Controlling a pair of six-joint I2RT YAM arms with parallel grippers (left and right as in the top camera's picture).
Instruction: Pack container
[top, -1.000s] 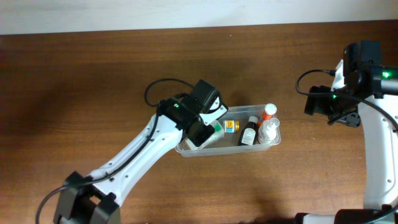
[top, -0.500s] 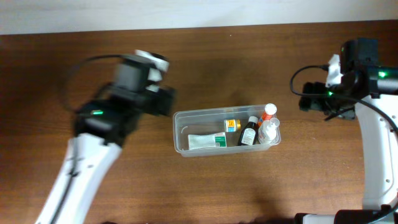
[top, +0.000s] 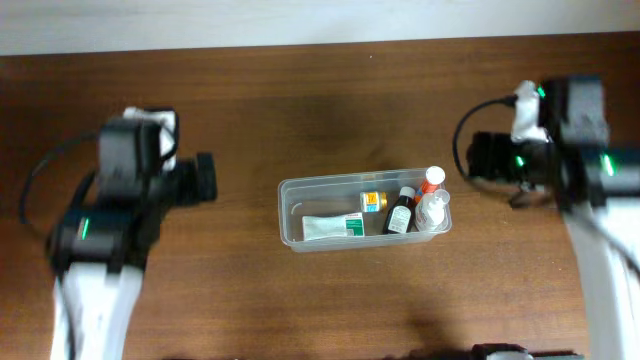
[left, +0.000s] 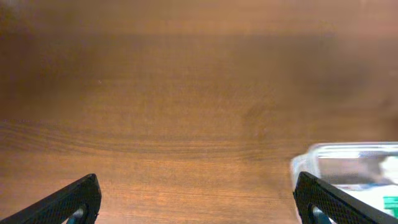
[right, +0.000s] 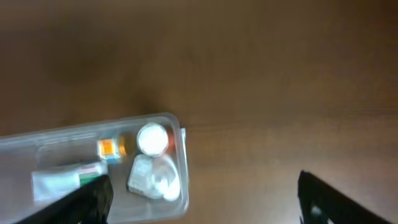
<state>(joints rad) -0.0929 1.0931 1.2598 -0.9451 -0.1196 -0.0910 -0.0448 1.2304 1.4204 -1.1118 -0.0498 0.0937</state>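
Observation:
The container (top: 290, 192), a clear shallow tub, sits mid-table. A white-and-green tube (top: 333, 227), a small orange-and-yellow item (top: 371, 201), a dark bottle (top: 401, 213), a clear bottle (top: 433, 210) and an orange bottle with a white cap (top: 432, 178) are inside it. My left gripper (top: 207, 180) hovers well left of the tub, open and empty. In the left wrist view the left gripper (left: 196, 199) frames bare wood, with the container (left: 348, 152) at the lower right. My right gripper (top: 482, 157) hangs to the tub's right, open and empty. In the right wrist view the right gripper (right: 204, 196) stands beside the container (right: 181, 155).
Dark brown wooden table (top: 300, 100) all around the tub. A pale wall strip (top: 300, 20) runs along the far edge. Both arms' white links reach in from the near corners.
My left gripper has opened, leaving the tube lying in the tub, and has drawn far back to the left. The right arm has shifted slightly left.

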